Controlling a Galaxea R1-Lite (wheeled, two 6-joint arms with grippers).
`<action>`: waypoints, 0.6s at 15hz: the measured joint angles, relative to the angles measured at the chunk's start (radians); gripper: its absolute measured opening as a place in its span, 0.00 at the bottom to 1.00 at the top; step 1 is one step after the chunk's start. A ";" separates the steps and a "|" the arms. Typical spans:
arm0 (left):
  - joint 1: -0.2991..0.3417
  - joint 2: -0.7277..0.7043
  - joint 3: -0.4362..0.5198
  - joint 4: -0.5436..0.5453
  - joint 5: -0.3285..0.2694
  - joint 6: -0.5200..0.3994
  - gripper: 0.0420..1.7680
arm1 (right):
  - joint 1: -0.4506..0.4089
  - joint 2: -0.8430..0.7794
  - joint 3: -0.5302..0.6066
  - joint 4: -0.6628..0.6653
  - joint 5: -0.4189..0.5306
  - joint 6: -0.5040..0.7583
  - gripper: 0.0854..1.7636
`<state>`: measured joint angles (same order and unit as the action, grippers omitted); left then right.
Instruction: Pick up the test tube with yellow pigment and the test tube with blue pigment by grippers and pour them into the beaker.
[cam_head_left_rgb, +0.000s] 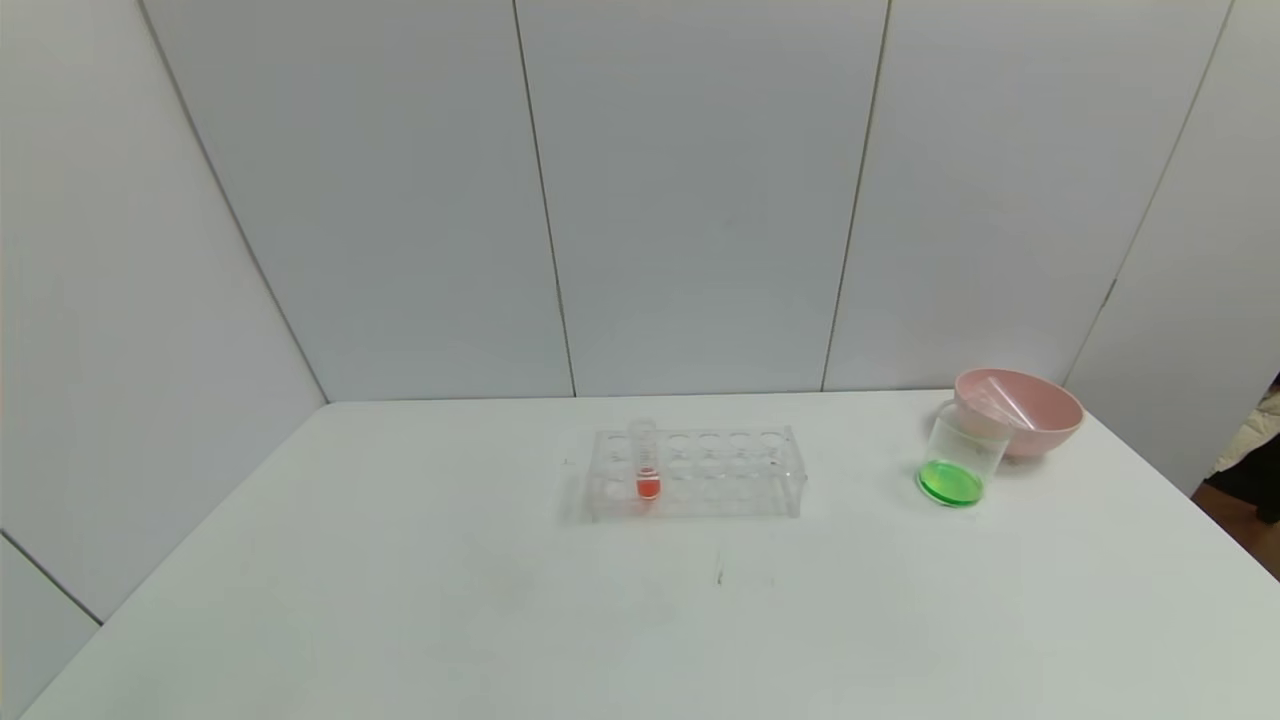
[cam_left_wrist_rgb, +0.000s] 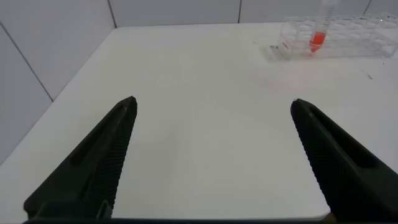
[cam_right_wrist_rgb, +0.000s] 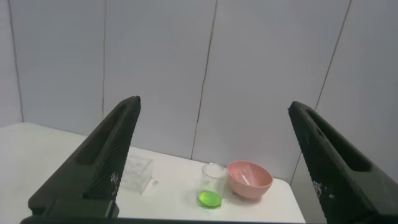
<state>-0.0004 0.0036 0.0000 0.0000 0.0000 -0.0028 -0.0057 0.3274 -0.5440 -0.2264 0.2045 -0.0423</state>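
Observation:
The beaker (cam_head_left_rgb: 960, 460) stands at the table's right, just in front of a pink bowl, with green liquid in its bottom; the right wrist view shows the beaker (cam_right_wrist_rgb: 211, 186) too. No test tube with yellow pigment and no test tube with blue pigment is in view. Neither gripper shows in the head view. My left gripper (cam_left_wrist_rgb: 214, 101) hangs open over bare table, well short of the rack, with nothing between its fingers. My right gripper (cam_right_wrist_rgb: 214, 102) is open and empty too, held high and far back from the beaker.
A clear many-holed rack (cam_head_left_rgb: 700, 470) (cam_left_wrist_rgb: 348, 37) (cam_right_wrist_rgb: 134, 174) sits mid-table with one red-orange tube (cam_head_left_rgb: 647, 465) (cam_left_wrist_rgb: 319, 37) upright in it. The pink bowl (cam_head_left_rgb: 1045, 425) (cam_right_wrist_rgb: 249, 183) holds a clear tube-like thing. White walls close the back and left; the table's right edge lies beyond the bowl.

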 joint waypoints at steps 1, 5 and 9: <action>0.000 0.000 0.000 0.000 0.000 0.000 1.00 | 0.003 -0.077 0.017 0.043 0.000 -0.011 0.96; 0.000 0.000 0.000 0.000 0.000 0.000 1.00 | 0.006 -0.274 0.156 0.066 -0.047 -0.048 0.96; 0.000 0.000 0.000 0.000 0.000 0.000 1.00 | 0.006 -0.323 0.373 0.003 -0.171 -0.050 0.96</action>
<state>-0.0004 0.0036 0.0000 0.0000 0.0000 -0.0028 0.0000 0.0047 -0.1711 -0.2234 0.0330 -0.0921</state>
